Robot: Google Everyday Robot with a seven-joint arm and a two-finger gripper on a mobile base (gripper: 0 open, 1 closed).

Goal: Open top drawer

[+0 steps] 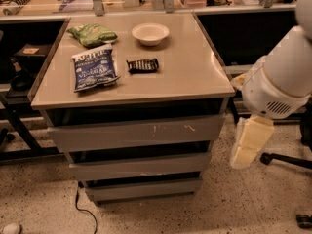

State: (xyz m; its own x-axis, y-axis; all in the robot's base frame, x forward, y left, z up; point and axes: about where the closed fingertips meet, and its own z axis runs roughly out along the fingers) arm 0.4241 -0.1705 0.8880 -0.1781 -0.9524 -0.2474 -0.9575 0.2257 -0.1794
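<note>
We are seeing the top drawer (134, 132) sitting directly under the counter (195, 77), its front looking pushed in, above two narrower drawer fronts (140, 165). Our claw (250, 141) is hanging right of the cabinet, level with the drawers and apart from them. It is released.

My top drawer (131, 134) is the widest of 3 stacked grey fronts: flat, handle-less, with pale scratches right of centre. It sits level and pushed in under the tabletop (195, 82). My gripper (244, 154) hangs to its right, apart.
</note>
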